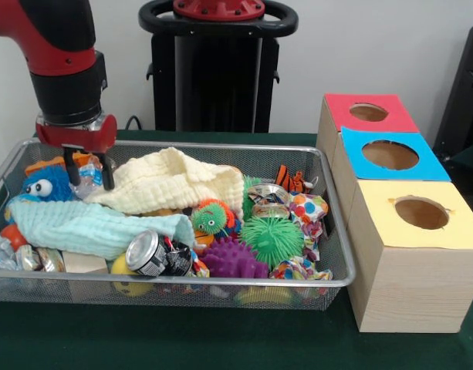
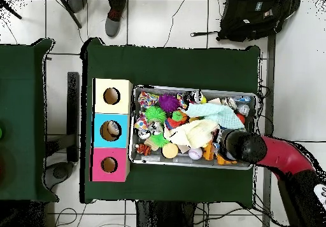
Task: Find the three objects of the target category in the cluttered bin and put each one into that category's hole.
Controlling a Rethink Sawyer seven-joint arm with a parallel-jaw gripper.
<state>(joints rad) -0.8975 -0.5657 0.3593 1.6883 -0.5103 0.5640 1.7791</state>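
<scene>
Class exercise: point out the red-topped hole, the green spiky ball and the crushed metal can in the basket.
Round hole in the red card top (image 1: 368, 112), front view: the hole's dark middle.
Green spiky rubber ball (image 1: 272, 239), front view: its centre.
Crushed shiny metal can (image 1: 147, 253), front view: its round end.
</scene>
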